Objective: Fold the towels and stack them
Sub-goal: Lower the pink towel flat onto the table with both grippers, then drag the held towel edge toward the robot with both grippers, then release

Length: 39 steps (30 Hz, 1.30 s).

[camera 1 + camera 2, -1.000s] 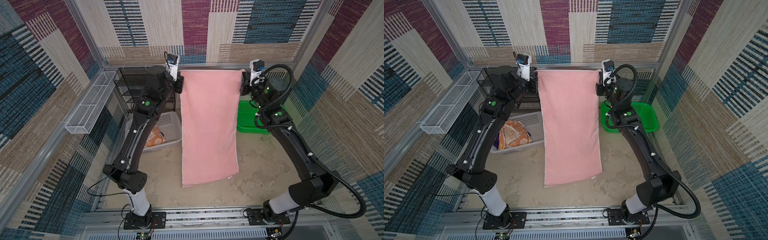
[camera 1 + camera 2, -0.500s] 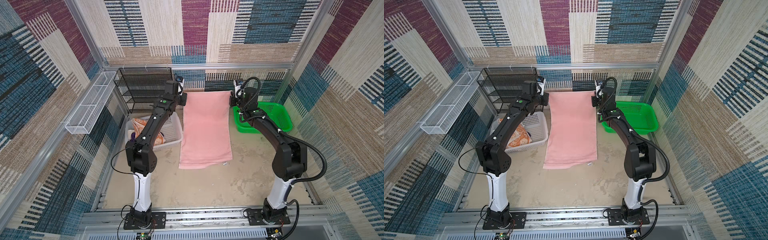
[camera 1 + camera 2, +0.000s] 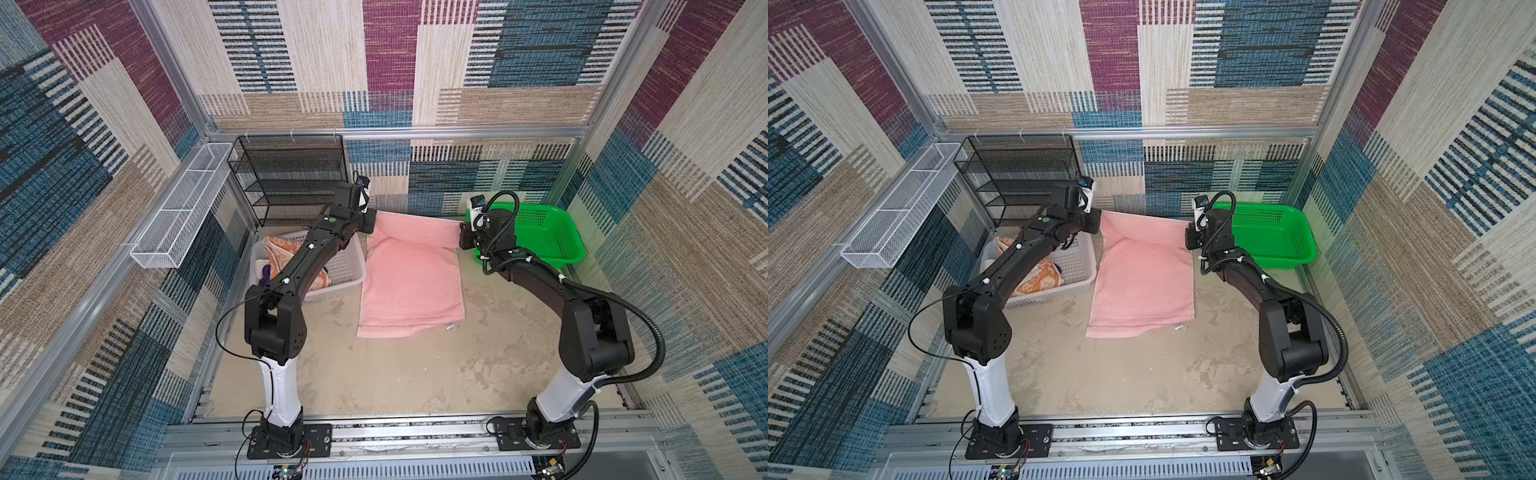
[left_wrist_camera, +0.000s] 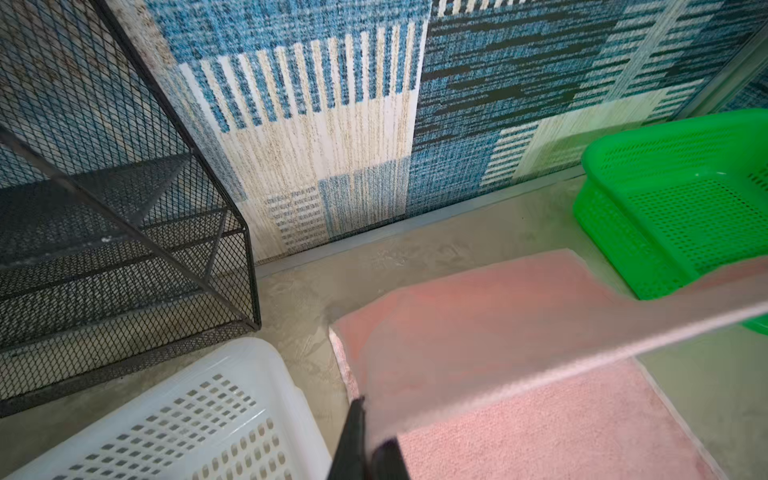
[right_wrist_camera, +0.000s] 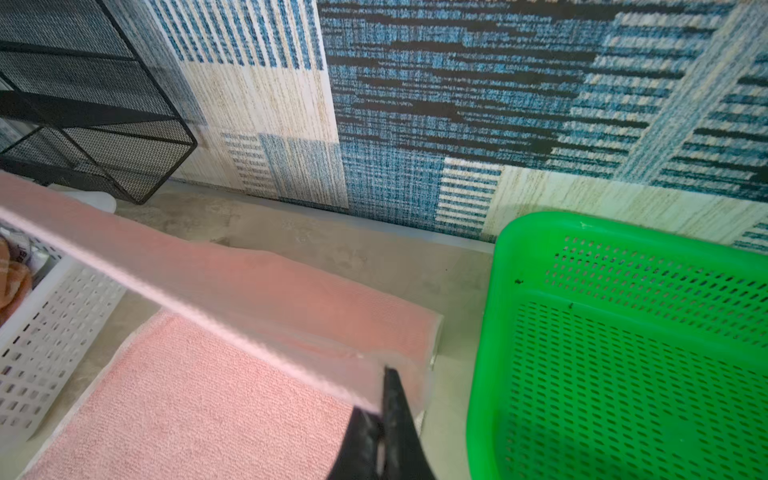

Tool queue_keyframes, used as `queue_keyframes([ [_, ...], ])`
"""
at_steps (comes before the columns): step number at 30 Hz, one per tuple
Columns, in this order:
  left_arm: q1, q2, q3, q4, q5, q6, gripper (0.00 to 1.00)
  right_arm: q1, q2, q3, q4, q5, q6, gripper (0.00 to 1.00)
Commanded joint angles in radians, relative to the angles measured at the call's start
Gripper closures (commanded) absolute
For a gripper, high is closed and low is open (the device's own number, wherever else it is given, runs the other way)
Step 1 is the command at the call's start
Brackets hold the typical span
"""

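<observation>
Now both arms reach to the far side of the counter (image 3: 395,374), and each gripper is clamped on a far corner of the pink towel (image 3: 411,286): the left gripper (image 3: 372,219) next to the white basket (image 3: 332,288), the right gripper (image 3: 463,236) next to the green basket (image 3: 552,245). The far hem hangs raised and fairly taut between them, while the near part lies flat on the counter between the two baskets. This looks like the first fold, far edge over to near edge. To do it well, I judge that both arms should travel toward the near hem together at one height, with the hem stretched so the limp terry rolls over without a sag. They should then lower it corner onto corner before letting go, since an uneven pull would skew the fold. The counter is mottled beige. An orange towel (image 3: 278,253) and a bit of purple cloth (image 3: 264,276) lie in the white basket. A black mesh rack (image 3: 291,178) stands at the far left, a white wire tray (image 3: 178,212) hangs on the left wall, and patchwork woven panels line the enclosure.
</observation>
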Motion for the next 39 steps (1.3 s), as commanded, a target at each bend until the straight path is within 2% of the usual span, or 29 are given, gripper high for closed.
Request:
queue_keyframes([
  [1, -0.013, -0.049, -0.046, 0.023, 0.009, -0.017, 1.00, -0.001, -0.039, -0.027, 0.021, -0.011, 0.019, 1.00],
  [11, -0.041, -0.256, -0.262, 0.007, 0.009, -0.058, 1.00, 0.001, -0.240, -0.185, -0.051, -0.088, 0.046, 1.00],
  [17, -0.072, -0.366, -0.408, 0.019, 0.029, -0.074, 1.00, 0.015, -0.388, -0.326, -0.109, -0.153, 0.104, 1.00],
  [24, -0.120, -0.468, -0.562, 0.020, 0.022, -0.098, 1.00, 0.053, -0.490, -0.489, -0.146, -0.211, 0.185, 1.00],
  [31, -0.147, -0.568, -0.703, 0.035, 0.025, -0.145, 1.00, 0.105, -0.539, -0.593, -0.195, -0.206, 0.245, 1.00],
  [39, -0.159, -0.630, -0.834, 0.062, 0.025, -0.182, 1.00, 0.114, -0.614, -0.640, -0.258, -0.192, 0.274, 1.00],
])
